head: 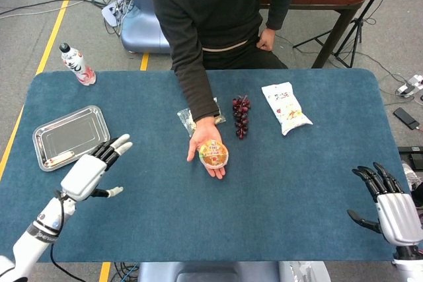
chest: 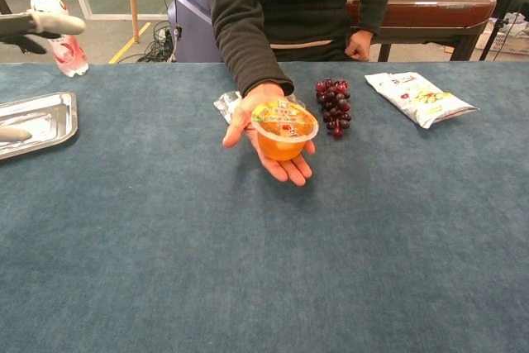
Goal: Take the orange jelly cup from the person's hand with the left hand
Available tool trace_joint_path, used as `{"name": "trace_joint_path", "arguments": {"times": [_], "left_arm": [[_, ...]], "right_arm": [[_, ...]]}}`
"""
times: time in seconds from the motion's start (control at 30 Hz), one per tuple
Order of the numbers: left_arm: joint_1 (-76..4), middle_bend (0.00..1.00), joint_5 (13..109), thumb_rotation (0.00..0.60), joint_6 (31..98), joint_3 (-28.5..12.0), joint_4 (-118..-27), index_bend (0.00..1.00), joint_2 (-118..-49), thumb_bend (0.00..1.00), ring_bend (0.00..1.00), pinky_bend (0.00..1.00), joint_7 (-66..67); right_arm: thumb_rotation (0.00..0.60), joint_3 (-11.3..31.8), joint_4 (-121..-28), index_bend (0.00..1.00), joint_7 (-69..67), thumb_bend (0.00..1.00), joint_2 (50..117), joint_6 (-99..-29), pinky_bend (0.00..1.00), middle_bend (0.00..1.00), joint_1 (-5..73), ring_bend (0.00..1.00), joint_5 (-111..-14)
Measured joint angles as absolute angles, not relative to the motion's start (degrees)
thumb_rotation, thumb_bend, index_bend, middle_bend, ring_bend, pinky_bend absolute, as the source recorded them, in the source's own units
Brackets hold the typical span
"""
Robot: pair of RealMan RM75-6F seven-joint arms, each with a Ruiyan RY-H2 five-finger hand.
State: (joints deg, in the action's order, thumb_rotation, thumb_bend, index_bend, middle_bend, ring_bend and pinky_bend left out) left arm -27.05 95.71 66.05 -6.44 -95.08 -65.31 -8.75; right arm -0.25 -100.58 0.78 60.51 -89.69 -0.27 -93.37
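1. The worktop (head: 277, 183) is covered in blue cloth and carries everything below.
2. The person's hand (head: 209, 142) lies palm up near the middle of the worktop, well to the right of the left hand.
3. The metal tray (head: 69, 135) sits just behind the left hand, near the worktop's left edge.
4. The left hand (head: 89, 172) hangs over the worktop beside the tray, holding nothing, its fingers spread and stretched toward the person's hand; in the chest view only fingertips show at the left edge.
5. The right hand (head: 390, 204) is at the worktop's right edge, fingers apart and empty.
6. The snack bag (head: 285, 107) lies far beyond the left hand, to the right of the grapes (head: 241, 115).
7. The bottle (head: 76, 65) stands behind the tray.
8. The orange jelly cup (head: 214, 154) rests upright on the person's palm, apart from the left hand.
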Motion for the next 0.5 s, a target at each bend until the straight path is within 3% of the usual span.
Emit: {"name": "trace_joint_path", "arguments": {"times": [0.5], "left_arm": [[-46.29, 0.0, 96.85, 0.6, 48.94, -10.49, -89.57, 0.0, -73.75, 0.17, 0.0, 0.09, -10.7]], "right_arm": [[0.6, -0.36, -101.86, 0.19, 2.75, 0.11, 60.3, -87.67, 0.18, 0.17, 0.3, 0.04, -92.42]]}}
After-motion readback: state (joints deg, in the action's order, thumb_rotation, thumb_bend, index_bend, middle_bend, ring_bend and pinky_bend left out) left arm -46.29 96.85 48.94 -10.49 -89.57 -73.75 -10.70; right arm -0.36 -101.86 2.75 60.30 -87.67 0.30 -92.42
